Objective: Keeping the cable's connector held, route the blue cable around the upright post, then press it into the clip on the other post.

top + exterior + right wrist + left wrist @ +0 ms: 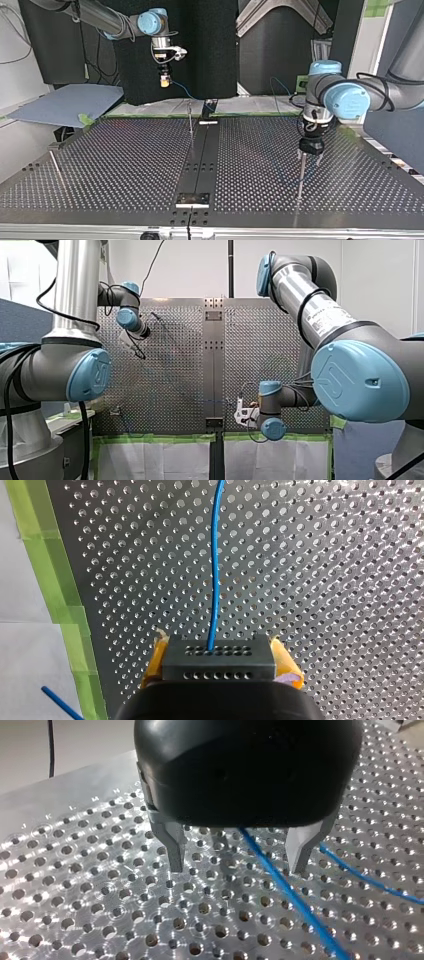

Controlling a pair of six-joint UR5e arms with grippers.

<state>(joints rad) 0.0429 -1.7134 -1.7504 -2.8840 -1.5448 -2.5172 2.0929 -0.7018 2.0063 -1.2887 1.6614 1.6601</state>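
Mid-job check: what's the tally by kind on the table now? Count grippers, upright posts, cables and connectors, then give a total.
Grippers: 2, left gripper and right gripper
Posts: 3
Cable: 1, blue
Connector: 1, black
Total: 7

The table (325, 555) is shiny perforated metal, the blue cable (215, 570) smooth, the connector (218, 664) matt.

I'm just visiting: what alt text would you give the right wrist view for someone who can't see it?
My right gripper is shut on a dark connector block, from which a blue cable runs ahead over the perforated table, whose edge carries green tape.
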